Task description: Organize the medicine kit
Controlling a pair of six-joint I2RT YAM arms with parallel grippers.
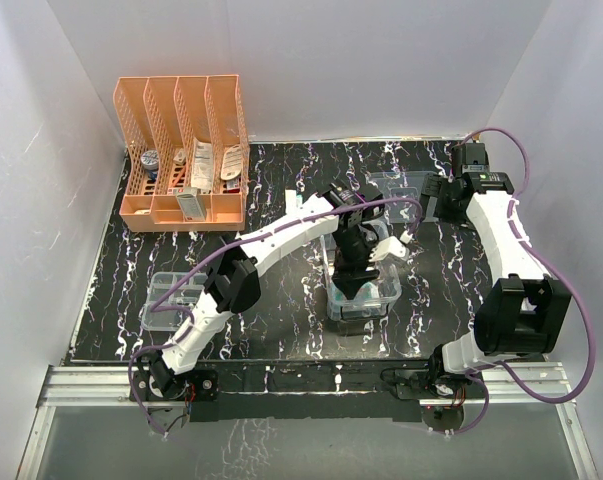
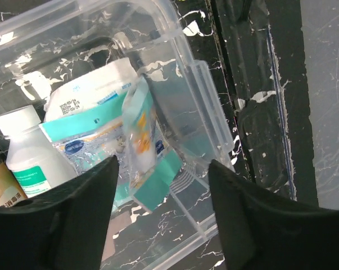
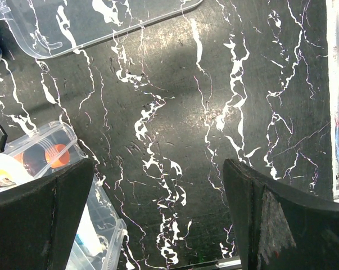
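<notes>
The medicine kit (image 1: 381,297) is a deep clear box standing open at the table's middle. In the left wrist view its wall (image 2: 206,107) encloses a white bottle (image 2: 28,152), teal-edged packets (image 2: 90,95) and a small upright sachet (image 2: 141,135). My left gripper (image 1: 353,272) hangs over the kit, open and empty (image 2: 162,169). The clear lid (image 1: 401,185) lies flat behind the kit; it also shows in the right wrist view (image 3: 90,22). My right gripper (image 1: 441,222) is open and empty (image 3: 158,169) above bare table, just right of the kit's corner (image 3: 104,225).
An orange slotted rack (image 1: 186,150) with several small items stands at the back left. A shallow clear divided tray (image 1: 171,300) lies near the front left. White walls enclose the black marbled table (image 1: 281,320).
</notes>
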